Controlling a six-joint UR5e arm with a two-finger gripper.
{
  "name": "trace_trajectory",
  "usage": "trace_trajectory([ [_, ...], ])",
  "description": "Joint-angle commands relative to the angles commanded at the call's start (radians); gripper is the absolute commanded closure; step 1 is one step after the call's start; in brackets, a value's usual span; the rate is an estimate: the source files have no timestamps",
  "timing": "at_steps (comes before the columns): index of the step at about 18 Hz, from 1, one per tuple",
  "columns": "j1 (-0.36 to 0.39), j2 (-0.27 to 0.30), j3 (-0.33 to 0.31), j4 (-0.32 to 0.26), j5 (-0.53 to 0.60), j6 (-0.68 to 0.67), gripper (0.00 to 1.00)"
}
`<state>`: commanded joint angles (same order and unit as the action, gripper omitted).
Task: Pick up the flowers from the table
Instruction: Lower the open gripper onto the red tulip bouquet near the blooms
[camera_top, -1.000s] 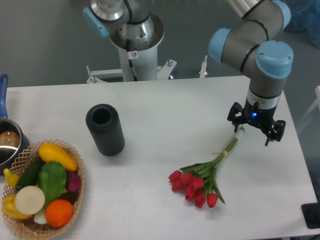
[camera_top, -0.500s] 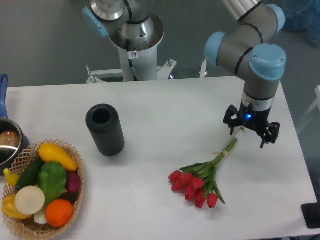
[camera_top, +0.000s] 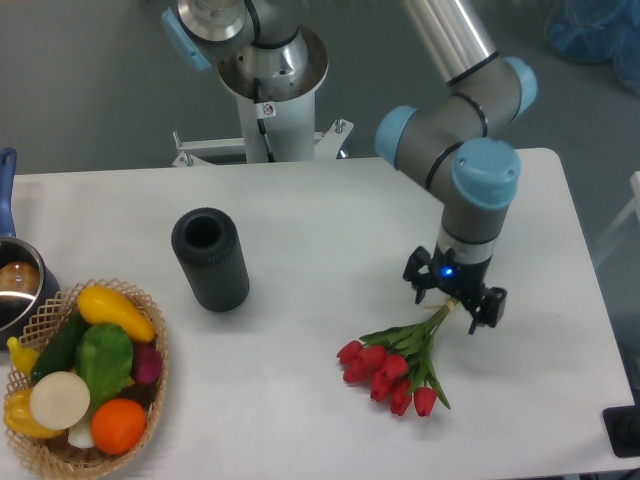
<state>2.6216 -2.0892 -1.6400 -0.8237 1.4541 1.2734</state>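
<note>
The flowers (camera_top: 392, 367), a bunch of red tulips with green leaves and pale green stems, lie on the white table (camera_top: 330, 215) at the front right. Their blooms point to the front left and the stems run up to the right. My gripper (camera_top: 455, 298) hangs straight over the stems, just above the leaves, and hides their upper part. Its two black fingers (camera_top: 416, 276) stand apart on either side of the stems, open, with nothing gripped.
A black cylinder (camera_top: 210, 258) stands upright left of centre. A wicker basket (camera_top: 150, 310) of colourful vegetables sits at the front left corner, with a metal pot (camera_top: 15, 285) behind it at the left edge. The arm's base (camera_top: 268, 80) is behind the table.
The gripper has moved left and toward the front, from over the stem ends at the right to over the stems near the leaves. The flowers have not moved.
</note>
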Motion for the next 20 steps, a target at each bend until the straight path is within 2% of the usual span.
trace_trajectory([
  [2, -0.014, -0.021, 0.022, -0.002, 0.017, -0.018, 0.00],
  [8, -0.037, -0.046, 0.028, -0.002, 0.035, -0.063, 0.00],
  [16, -0.057, -0.066, 0.022, 0.002, 0.037, -0.057, 0.01],
  [17, -0.057, -0.065, 0.023, 0.002, 0.037, -0.055, 0.11],
  [19, -0.055, -0.060, 0.022, 0.002, 0.037, -0.057, 0.44],
  [20, -0.057, -0.057, 0.020, 0.002, 0.037, -0.065, 0.66],
])
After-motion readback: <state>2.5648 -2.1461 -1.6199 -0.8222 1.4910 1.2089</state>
